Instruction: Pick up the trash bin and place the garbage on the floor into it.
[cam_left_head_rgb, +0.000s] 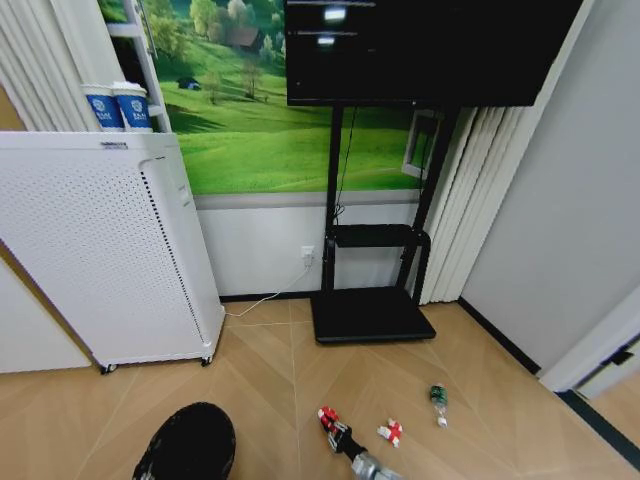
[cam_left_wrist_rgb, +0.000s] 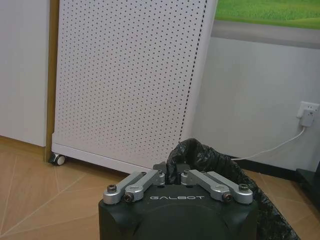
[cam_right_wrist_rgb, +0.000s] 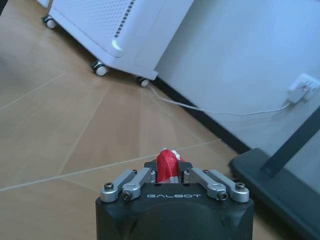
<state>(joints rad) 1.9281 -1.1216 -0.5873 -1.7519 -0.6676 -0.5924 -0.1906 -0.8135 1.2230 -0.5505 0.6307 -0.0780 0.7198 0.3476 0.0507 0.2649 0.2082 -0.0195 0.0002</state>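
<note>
red wrapper (cam_right_wrist_rgb: 167, 164) pinched between right fingers (cam_right_wrist_rgb: 145, 176).

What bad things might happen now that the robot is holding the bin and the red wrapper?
1. The left gripper pinches just the trash bin liner's rim, so the liner might slip and the bin drop.
2. The right gripper grips the red wrapper by a small part; it may fall back onto the floor before reaching the bin.
3. Another red wrapper and the small bottle lie close by, so an arm or the base might knock them away.
</note>
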